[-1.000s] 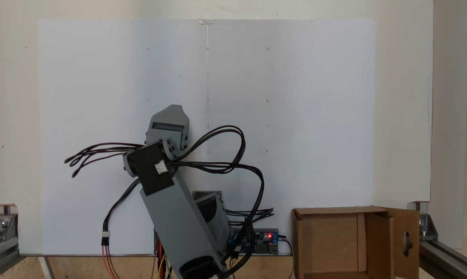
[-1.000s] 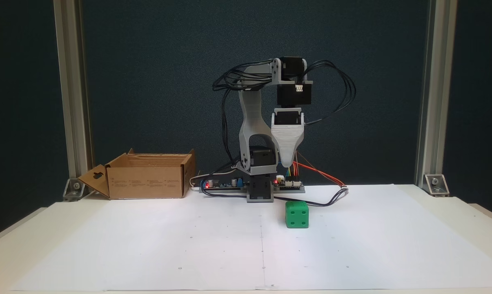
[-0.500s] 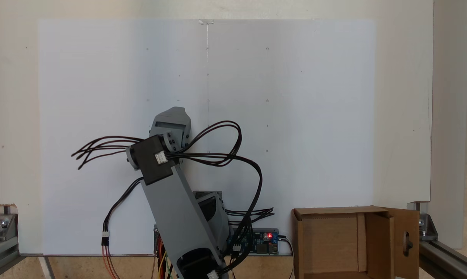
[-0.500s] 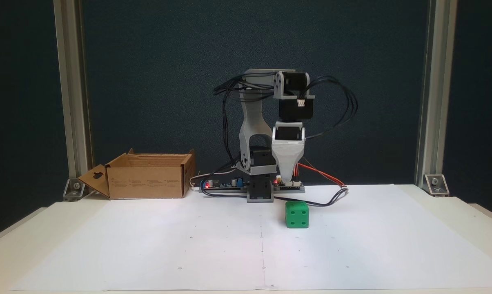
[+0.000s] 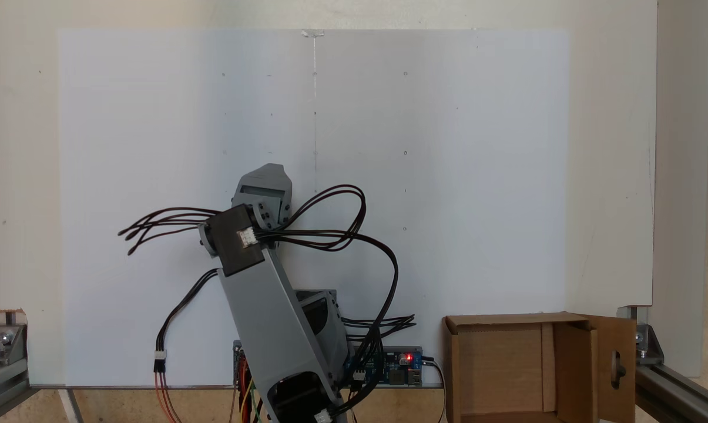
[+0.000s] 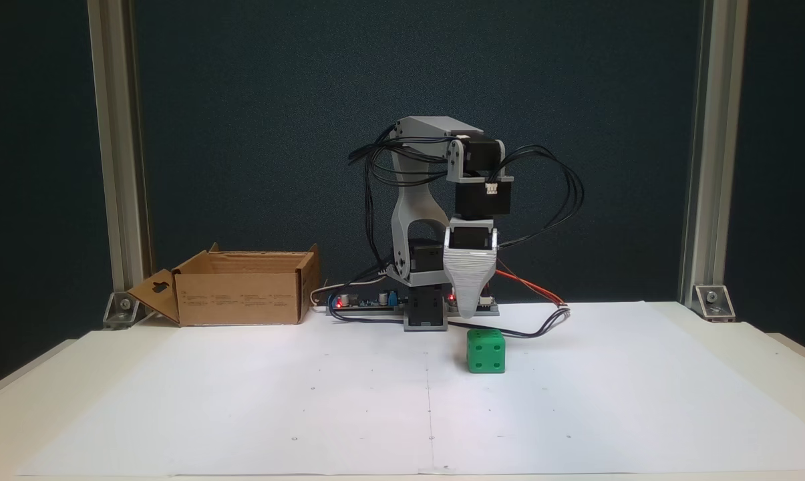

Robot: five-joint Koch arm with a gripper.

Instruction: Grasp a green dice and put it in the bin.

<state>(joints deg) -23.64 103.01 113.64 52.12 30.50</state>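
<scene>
The green dice (image 6: 486, 351) sits on the white paper (image 6: 308, 401) covering the worktop (image 6: 763, 354), free of any grip. Just above the dice and slightly toward its left in this fixed view, the gripper (image 6: 466, 314) points straight down; whether its jaws are apart cannot be told. Well to the dice's left stands the bin (image 6: 242, 294) (image 5: 509, 367), flaps raised.

Your surface (image 6: 743, 354) was off-white and carried a large white paper sheet (image 6: 308, 401). On the sheet you had the green dice (image 6: 486, 351). Along the far edge stood the bin (image 6: 242, 294), the arm's base (image 6: 426, 312) and a circuit board (image 6: 362, 302).
</scene>
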